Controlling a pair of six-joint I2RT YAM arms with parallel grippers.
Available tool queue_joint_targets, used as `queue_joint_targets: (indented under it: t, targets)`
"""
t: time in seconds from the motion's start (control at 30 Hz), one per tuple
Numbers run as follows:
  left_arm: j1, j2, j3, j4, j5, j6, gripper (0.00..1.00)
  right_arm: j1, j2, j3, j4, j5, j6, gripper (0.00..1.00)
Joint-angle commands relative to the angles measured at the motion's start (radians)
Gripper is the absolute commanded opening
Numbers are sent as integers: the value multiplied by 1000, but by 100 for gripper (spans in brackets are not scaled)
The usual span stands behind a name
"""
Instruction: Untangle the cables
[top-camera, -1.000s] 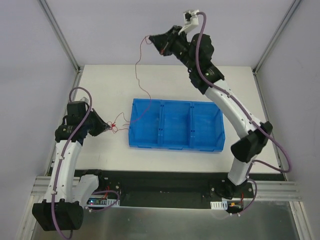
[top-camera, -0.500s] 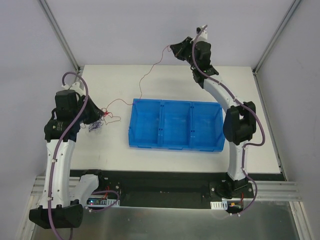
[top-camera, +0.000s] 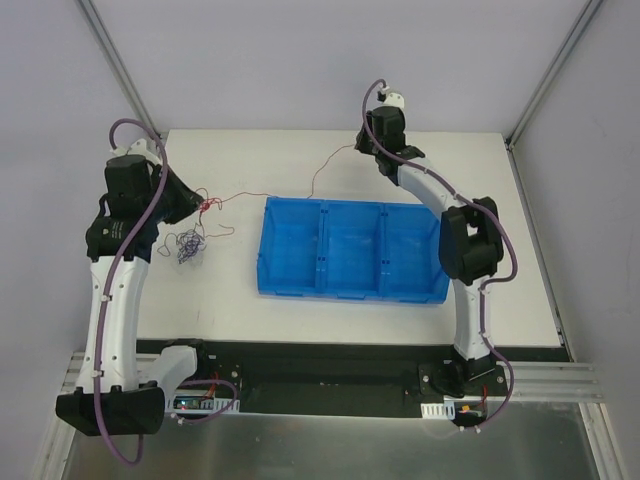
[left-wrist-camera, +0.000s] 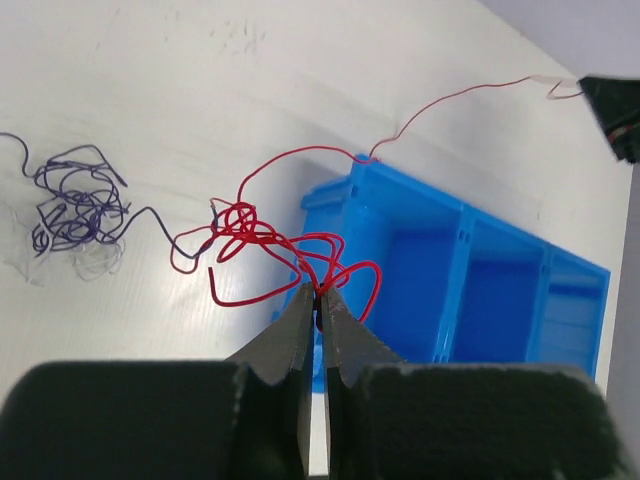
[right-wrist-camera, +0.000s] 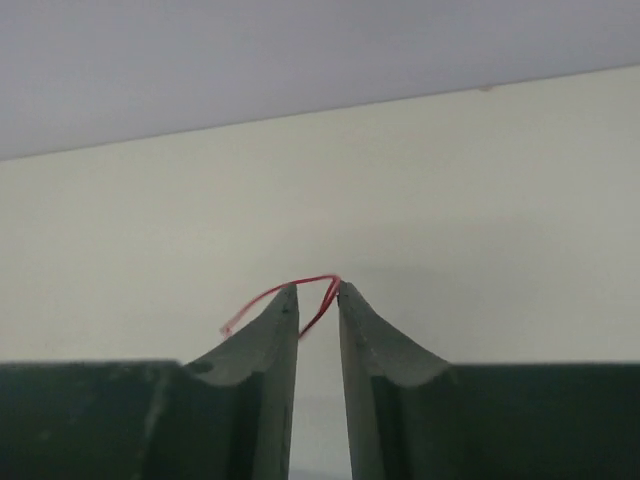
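Left gripper (left-wrist-camera: 318, 298) pinches the curly red wire (left-wrist-camera: 243, 228) knot beside the blue bin (left-wrist-camera: 420, 280); right gripper (right-wrist-camera: 318, 292) releases its thin end.

I count one blue bin (top-camera: 345, 292) with three compartments. Left of the bin I see three cables: one red cable (left-wrist-camera: 262, 235), one dark purple cable (left-wrist-camera: 72, 205) and one faint white cable (left-wrist-camera: 95, 262). There are two grippers: left gripper (left-wrist-camera: 320, 292) left of the bin, right gripper (right-wrist-camera: 318, 290) behind it.

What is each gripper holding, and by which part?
Left gripper pinches the red cable's looped tangle, right gripper releases it near its free end.
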Motion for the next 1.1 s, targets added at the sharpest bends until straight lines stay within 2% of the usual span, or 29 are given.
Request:
queue_joint_targets:
  t: [0.0,0.1,0.17,0.23,0.3,0.37,0.43,0.57,0.67,1.07]
  targets:
    - [-3,22,75,67,-44,-75,0,-3,23,55,-50,-31,32,39]
    - [-3,45,93,70,-41,-85,0,26,32,119,-39,-213,64,55]
    - [-3,64,101,70,-30,-86,0,79,15,144,-60,-254,-17,66]
    - [-1,86,110,70,-6,-90,0,134,-28,124,-65,-309,-127,73]
    - [0,112,115,68,22,-104,0,177,-86,63,-10,-465,-170,74]
    - [11,137,126,67,62,-124,0,222,-147,-41,126,-632,-174,76]
    - [17,158,136,70,102,-151,0,271,-203,-136,226,-728,-183,78]
    - [18,187,158,70,171,-168,0,363,-234,-177,302,-769,-166,75]
    - [25,183,155,68,200,-179,0,405,-215,-163,297,-707,-166,72]
    - [25,163,120,70,244,-202,0,455,-106,-29,216,-589,-141,55]
